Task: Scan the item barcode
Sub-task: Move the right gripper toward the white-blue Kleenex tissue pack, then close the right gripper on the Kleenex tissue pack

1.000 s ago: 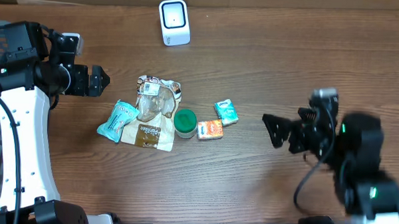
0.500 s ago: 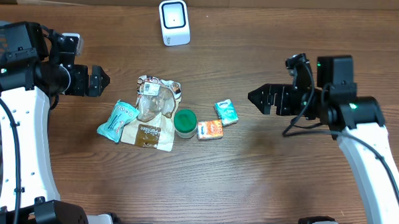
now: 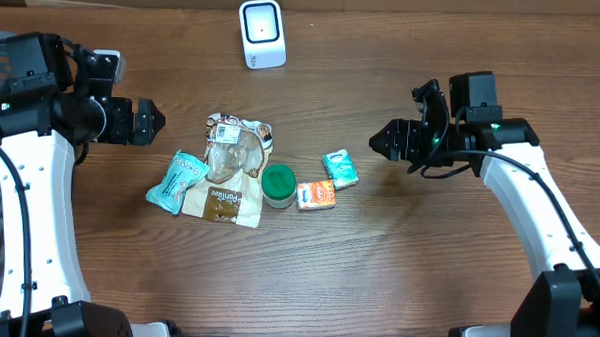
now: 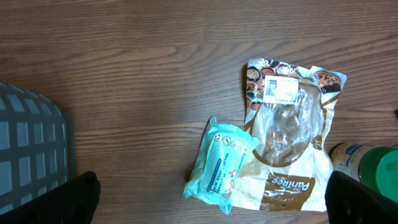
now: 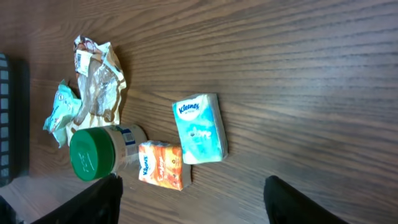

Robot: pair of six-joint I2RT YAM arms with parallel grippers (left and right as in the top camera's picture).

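Currently, left gripper [image 3: 154,121]: spread wide, empty, left side of frame.
Right gripper [image 3: 381,141]: jaws apart, empty, right of centre.
Kleenex pack [image 3: 340,170]: frame centre, just beside orange pack [image 3: 316,194].
Scanner [image 3: 263,33]: top centre.

You're looking at a lab desk [image 3: 376,291] set up like a shop checkout: a white barcode scanner [image 3: 262,33] stands near small packaged groceries [image 3: 230,176] on its wood-grain top.

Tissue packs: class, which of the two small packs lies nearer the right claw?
The blue Kleenex pack; the orange pack sits farther from the right claw, next to the green-lidded jar.
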